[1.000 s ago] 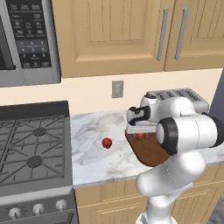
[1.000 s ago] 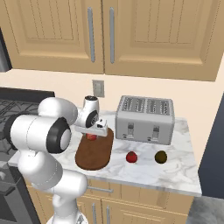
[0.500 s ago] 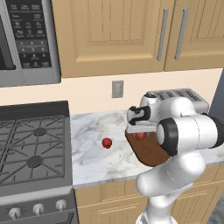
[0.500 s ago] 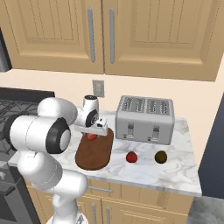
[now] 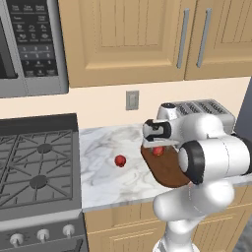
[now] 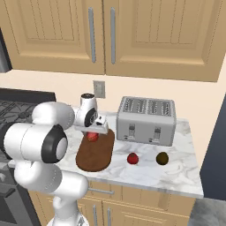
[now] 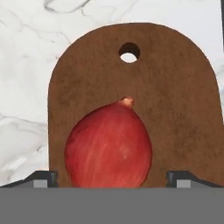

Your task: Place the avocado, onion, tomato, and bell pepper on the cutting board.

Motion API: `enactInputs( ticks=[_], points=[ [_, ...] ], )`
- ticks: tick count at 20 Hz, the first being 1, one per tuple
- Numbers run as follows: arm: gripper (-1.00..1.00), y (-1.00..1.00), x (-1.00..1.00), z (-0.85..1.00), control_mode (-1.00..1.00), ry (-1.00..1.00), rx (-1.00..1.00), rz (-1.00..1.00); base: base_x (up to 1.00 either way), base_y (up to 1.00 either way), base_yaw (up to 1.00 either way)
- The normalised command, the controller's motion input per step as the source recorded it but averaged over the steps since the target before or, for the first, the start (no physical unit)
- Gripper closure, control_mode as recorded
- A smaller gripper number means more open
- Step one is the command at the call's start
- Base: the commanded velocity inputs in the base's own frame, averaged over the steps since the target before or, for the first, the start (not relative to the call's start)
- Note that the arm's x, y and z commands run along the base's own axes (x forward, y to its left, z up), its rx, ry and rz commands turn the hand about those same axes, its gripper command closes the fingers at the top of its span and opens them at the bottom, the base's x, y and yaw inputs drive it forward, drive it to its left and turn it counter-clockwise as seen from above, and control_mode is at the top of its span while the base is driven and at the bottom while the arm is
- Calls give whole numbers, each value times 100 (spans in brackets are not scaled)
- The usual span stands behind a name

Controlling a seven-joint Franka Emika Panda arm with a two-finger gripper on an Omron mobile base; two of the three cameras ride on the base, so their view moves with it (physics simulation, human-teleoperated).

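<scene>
Hand view looks straight down on a red onion sitting on the cutting board, near the rounded end with the hanging hole, marble counter all around. Fingertips standing wide apart on either side of the onion, not pinching it, so pretty clearly let go and resting on the wood by itself. Makes sense to drop it toward one end like that, leaves most of the board free for the other three. Over in the right base view, gripper hanging just above the far end of the board, onion tucked right under it. Still off the board: a red round thing just right of the board and the avocado further right, both in front of the toaster. Left base view adds another small red item out on the counter to the left, between the board and the stove. Can't say which red one is the tomato and which the pepper, too small. So roughly a quarter done by my guess; next up probably lifting clear without nudging the onion, since round stuff rolls.
</scene>
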Motion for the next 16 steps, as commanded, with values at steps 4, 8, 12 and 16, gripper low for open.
enactInputs(
  ticks=[4,8,12,16],
  points=[
    [-100,0,-34,47,-100,-22,-7,0,0,0,0],
    [-100,3,-49,53,-100,-22,-2,0,0,0,0],
    [-100,10,-60,43,-100,-8,1,0,0,0,0],
    [-100,16,-72,46,-100,-4,5,0,0,0,0]
  ],
)
